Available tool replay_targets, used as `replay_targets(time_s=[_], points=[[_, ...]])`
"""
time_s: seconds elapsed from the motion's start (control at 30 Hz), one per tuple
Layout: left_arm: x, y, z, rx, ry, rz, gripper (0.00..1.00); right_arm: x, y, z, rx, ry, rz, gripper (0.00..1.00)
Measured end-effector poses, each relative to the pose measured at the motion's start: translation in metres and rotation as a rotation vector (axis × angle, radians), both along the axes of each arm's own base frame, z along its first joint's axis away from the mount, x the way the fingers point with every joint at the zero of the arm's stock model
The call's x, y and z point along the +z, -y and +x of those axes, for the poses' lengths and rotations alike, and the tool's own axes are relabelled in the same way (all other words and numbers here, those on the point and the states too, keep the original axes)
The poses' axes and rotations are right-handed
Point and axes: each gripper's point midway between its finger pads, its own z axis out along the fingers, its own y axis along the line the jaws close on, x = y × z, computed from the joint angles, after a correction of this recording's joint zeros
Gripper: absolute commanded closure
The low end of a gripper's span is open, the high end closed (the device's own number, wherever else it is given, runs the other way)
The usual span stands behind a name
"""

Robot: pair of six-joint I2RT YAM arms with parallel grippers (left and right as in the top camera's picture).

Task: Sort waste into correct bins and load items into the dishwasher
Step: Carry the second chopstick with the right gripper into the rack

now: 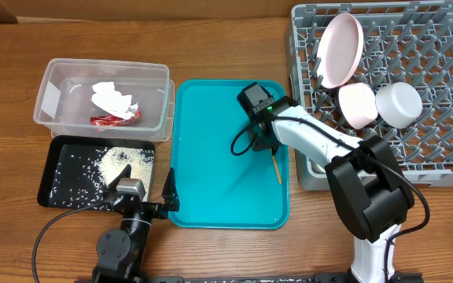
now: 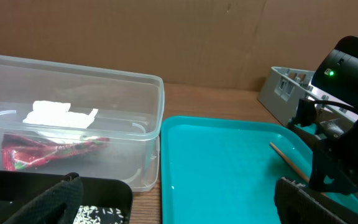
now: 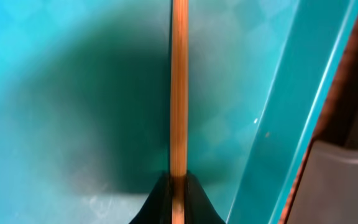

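My right gripper (image 1: 269,148) is over the right part of the teal tray (image 1: 211,181) and is shut on a wooden chopstick (image 3: 179,87), whose free end (image 1: 276,168) points toward the front. My left gripper (image 1: 144,196) is open and empty at the front, its fingers (image 2: 179,205) spanning the black tray (image 1: 73,185) with rice grains (image 1: 116,161) and the teal tray's left edge. The clear tub (image 1: 53,94) holds the red-and-white wrapper (image 1: 116,118) and white tissue (image 1: 110,98). The grey dish rack (image 1: 431,94) holds a plate (image 1: 340,47), a bowl (image 1: 358,104) and another white bowl (image 1: 399,104).
The dish rack's corner (image 3: 340,186) lies just right of the teal tray's rim in the right wrist view. The right arm (image 1: 329,145) stretches from the front right across the rack's near corner. A brown wall (image 2: 166,37) stands behind the table.
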Motion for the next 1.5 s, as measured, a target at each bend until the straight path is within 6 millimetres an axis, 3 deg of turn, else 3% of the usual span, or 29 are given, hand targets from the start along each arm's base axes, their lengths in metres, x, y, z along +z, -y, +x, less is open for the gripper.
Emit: replay_targets(time_s=[0.17, 0.23, 0.33, 0.4, 0.47, 0.57, 0.63, 0.7, 0.83, 0.9, 0.93, 1.0, 1.1, 1.23, 1.33, 1.37, 1.4, 1.43, 1.5], points=[[0.000, 0.000, 0.000, 0.000, 0.000, 0.000, 0.00, 0.007, -0.002, -0.013, 0.006, -0.053, 0.026, 0.96], [0.000, 0.000, 0.000, 0.000, 0.000, 0.000, 0.00, 0.022, -0.005, -0.011, 0.009, -0.024, 0.052, 0.96], [0.000, 0.000, 0.000, 0.000, 0.000, 0.000, 0.00, 0.071, -0.009, 0.007, 0.003, 0.107, 0.105, 0.96], [0.000, 0.000, 0.000, 0.000, 0.000, 0.000, 0.00, 0.119, -0.006, 0.026, -0.019, 0.254, 0.139, 0.96], [0.000, 0.000, 0.000, 0.000, 0.000, 0.000, 0.00, 0.167, 0.009, 0.043, -0.061, 0.403, 0.151, 0.96], [0.000, 0.000, 0.000, 0.000, 0.000, 0.000, 0.00, 0.220, 0.045, 0.064, -0.116, 0.575, 0.119, 0.96], [0.000, 0.000, 0.000, 0.000, 0.000, 0.000, 0.00, 0.227, 0.064, 0.073, -0.138, 0.610, 0.086, 0.96], [0.000, 0.000, 0.000, 0.000, 0.000, 0.000, 0.00, 0.222, 0.081, 0.081, -0.158, 0.609, 0.051, 0.96], [0.000, 0.000, 0.000, 0.000, 0.000, 0.000, 0.00, 0.184, 0.099, 0.093, -0.170, 0.522, 0.014, 0.94], [0.000, 0.000, 0.000, 0.000, 0.000, 0.000, 0.00, 0.162, 0.101, 0.095, -0.164, 0.470, 0.001, 0.72], [0.000, 0.000, 0.000, 0.000, 0.000, 0.000, 0.00, 0.153, 0.102, 0.094, -0.152, 0.447, -0.010, 0.66], [0.000, 0.000, 0.000, 0.000, 0.000, 0.000, 0.00, 0.137, 0.100, 0.092, -0.127, 0.406, -0.021, 0.60], [0.000, 0.000, 0.000, 0.000, 0.000, 0.000, 0.00, 0.135, 0.099, 0.086, -0.104, 0.377, -0.027, 0.55], [0.000, 0.000, 0.000, 0.000, 0.000, 0.000, 0.00, 0.150, 0.097, 0.072, -0.100, 0.351, -0.025, 0.52], [0.000, 0.000, 0.000, 0.000, 0.000, 0.000, 0.00, 0.185, 0.089, 0.054, -0.105, 0.380, 0.022, 0.47], [0.000, 0.000, 0.000, 0.000, 0.000, 0.000, 0.00, 0.200, 0.084, 0.048, -0.099, 0.401, 0.053, 0.41], [0.000, 0.000, 0.000, 0.000, 0.000, 0.000, 0.00, 0.217, 0.076, 0.041, -0.086, 0.425, 0.095, 0.05], [0.000, 0.000, 0.000, 0.000, 0.000, 0.000, 0.00, 0.238, 0.066, 0.029, -0.060, 0.454, 0.150, 0.00], [0.000, 0.000, 0.000, 0.000, 0.000, 0.000, 0.00, 0.275, 0.047, 0.002, 0.004, 0.497, 0.257, 0.00]])
